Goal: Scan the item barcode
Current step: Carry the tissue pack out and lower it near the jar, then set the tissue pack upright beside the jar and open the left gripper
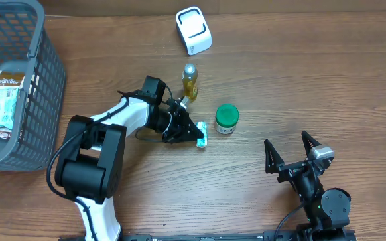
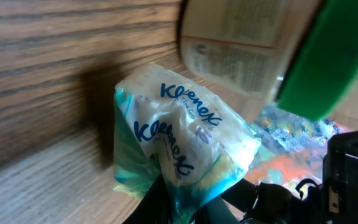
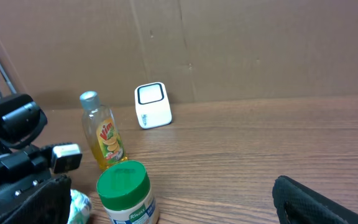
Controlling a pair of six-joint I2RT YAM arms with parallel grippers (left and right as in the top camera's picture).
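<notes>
Soft, even light; the left wrist view blurs the near jar [image 2: 235, 43], tissue pack [image 2: 185, 143] sharp.

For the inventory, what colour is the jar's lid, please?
Green; the lid shows best in right wrist view.

The wooden table [image 1: 313, 80] carries a grey basket [image 1: 52, 80] at its left edge, a white scanner [image 1: 194, 30] at the back, and a bottle [image 1: 189, 82], jar [image 1: 226, 119] and tissue pack [image 1: 202, 136] mid-table.

Crumpled white-and-teal Kleenex pack [image 2: 179, 143] lying on the bench [image 1: 280, 80], corner pinched in my left gripper [image 1: 194, 132]; boxy white scanner [image 1: 193, 30] sits well apart.
</notes>
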